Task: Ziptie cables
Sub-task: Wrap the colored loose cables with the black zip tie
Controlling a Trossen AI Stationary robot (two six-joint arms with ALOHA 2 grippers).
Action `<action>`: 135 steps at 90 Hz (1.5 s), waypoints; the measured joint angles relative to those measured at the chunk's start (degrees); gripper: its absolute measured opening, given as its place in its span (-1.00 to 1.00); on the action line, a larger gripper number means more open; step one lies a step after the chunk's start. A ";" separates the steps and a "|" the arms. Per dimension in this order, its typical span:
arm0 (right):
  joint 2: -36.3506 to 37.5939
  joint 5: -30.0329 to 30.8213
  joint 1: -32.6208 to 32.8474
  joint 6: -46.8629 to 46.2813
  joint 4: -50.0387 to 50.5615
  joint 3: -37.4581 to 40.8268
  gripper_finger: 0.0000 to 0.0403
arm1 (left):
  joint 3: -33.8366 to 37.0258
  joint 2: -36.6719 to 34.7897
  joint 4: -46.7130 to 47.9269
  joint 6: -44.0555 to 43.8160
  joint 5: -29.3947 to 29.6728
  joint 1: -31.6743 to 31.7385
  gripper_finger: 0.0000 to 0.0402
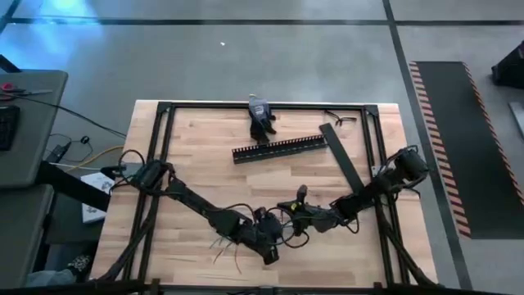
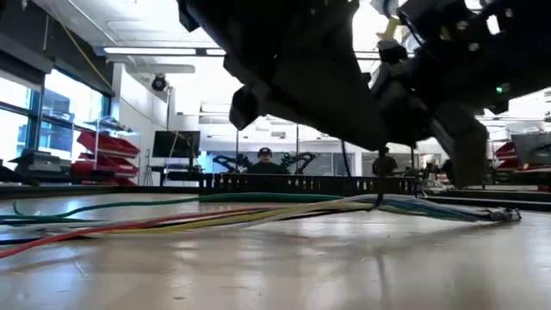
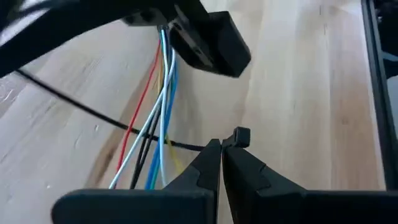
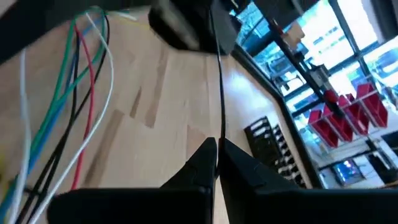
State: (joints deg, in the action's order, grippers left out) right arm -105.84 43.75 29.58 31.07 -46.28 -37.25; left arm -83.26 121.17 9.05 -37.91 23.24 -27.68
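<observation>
Both grippers meet over the cables (image 1: 246, 242) at the worktop's (image 1: 205, 164) near middle. The left gripper (image 3: 221, 144) has its jaws clenched on a thin black zip tie (image 3: 93, 113), whose head only the left wrist view shows. The right gripper (image 4: 217, 148) has its jaws clenched on the tie's strap, seen in the right wrist view.

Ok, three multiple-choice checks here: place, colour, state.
1. The comb-edged duct lies: A) under the left arm B) on the table, beyond both pincers C) on the floor.
2. A wire in the cables is: A) purple B) pink C) red.
3. The left pincer is: A) wide open B) shut on the zip tie C) gripping the duct.
B: the high view shows it past the arms' tips. C: a red strand runs beside blue and white ones. B: it closes on the tie; the right pincer pinches it too.
</observation>
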 joint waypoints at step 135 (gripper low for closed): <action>-6.56 3.30 6.10 12.81 -4.61 -0.20 -1.00 | 0.07 0.69 -2.46 15.56 -16.96 4.21 -1.00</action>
State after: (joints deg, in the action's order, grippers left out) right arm -112.40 47.05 35.68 43.87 -50.89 -37.45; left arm -83.20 121.86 6.58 -22.35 6.28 -23.47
